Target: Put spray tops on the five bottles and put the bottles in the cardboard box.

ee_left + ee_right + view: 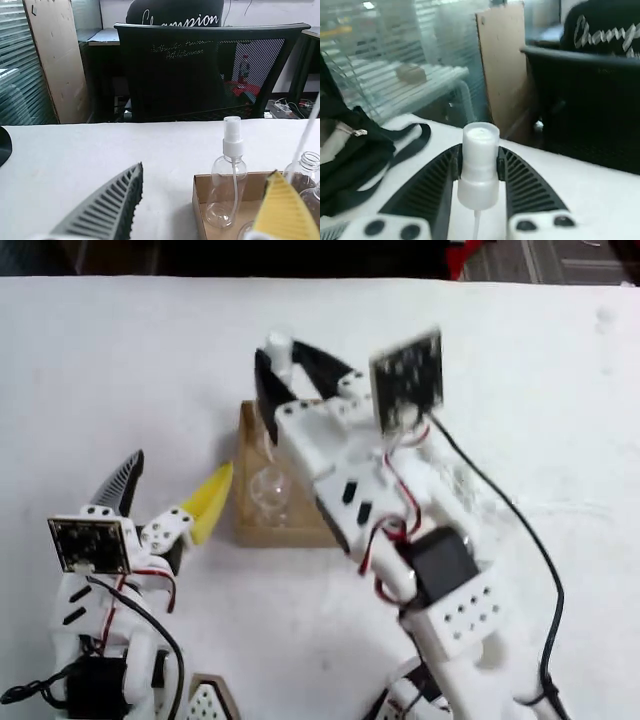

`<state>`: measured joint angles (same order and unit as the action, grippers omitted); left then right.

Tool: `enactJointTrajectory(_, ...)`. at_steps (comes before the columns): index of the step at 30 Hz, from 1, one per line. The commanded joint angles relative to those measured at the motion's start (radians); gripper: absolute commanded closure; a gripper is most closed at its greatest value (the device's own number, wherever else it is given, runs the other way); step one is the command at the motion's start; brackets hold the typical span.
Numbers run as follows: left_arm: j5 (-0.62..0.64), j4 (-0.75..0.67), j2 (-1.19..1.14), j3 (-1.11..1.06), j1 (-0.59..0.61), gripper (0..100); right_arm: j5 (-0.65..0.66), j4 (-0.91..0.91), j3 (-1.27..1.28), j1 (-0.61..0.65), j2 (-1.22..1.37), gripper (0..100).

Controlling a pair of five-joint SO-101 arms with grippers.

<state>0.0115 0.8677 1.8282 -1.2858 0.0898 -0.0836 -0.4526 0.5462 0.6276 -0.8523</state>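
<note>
A shallow cardboard box [243, 532] lies mid-table with clear bottles [270, 490] standing in it. My right gripper [281, 350] hangs over the box's far end, shut on a white spray top [278, 344]. In the right wrist view the spray top [479, 167] sits upright between the black fingers [432, 185]. My left gripper [180, 465] rests open just beside the box, one grey finger [112, 207] and one yellow finger [285, 212] apart. One bottle [227, 187] in the box [198, 200] carries a spray top; an uncapped bottle [306, 170] stands near a thin white tube [306, 127].
White table surface spreads all around the box. The right arm's body and its cables [430, 540] cover the box's right side. A black mesh chair [210, 70] and a brown board [55, 55] stand beyond the far table edge.
</note>
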Motion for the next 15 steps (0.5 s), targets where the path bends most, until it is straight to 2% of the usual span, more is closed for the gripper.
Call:
enactJointTrajectory(1, 0.014, -0.026, 0.004, 0.003, 0.013, 63, 0.018, 0.107, 0.123, 0.021, -0.094, 98.3)
enactJointTrajectory(15, 0.014, -0.026, 0.004, 0.003, 0.013, 63, 0.020, 0.176, 0.302, 0.015, -0.165, 98.3)
